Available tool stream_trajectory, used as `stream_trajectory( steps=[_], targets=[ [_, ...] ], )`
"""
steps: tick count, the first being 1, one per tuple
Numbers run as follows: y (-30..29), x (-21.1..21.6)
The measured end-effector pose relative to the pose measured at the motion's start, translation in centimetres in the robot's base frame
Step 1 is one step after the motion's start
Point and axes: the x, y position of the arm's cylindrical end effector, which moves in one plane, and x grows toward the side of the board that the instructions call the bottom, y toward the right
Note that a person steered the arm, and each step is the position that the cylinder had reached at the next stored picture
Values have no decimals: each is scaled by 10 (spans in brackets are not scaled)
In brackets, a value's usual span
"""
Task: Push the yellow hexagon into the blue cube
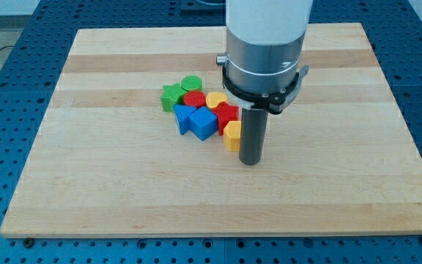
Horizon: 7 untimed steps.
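Note:
The yellow hexagon [231, 135] sits near the board's middle, touching or almost touching the blue cube [204, 124] on its left. My tip [250, 161] rests on the board just right of the yellow hexagon, close against it. The rod and the arm's white body rise above and hide part of the blocks behind.
A tight cluster lies left of the rod: a blue triangular block [183, 117], a red cylinder [194, 100], a red star-like block [227, 114], a yellow heart [215, 100], a green star [171, 96] and a green cylinder [191, 83]. The wooden board [86, 183] lies on a blue perforated table.

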Motion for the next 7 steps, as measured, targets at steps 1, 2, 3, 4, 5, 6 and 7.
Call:
stream_trajectory(
  steps=[1,2,3,4,5,6,7],
  targets=[
    [-16,13],
    [-32,8],
    [-24,-12],
    [15,-19],
    [61,-24],
    [65,-30],
    [51,-11]
  ],
)
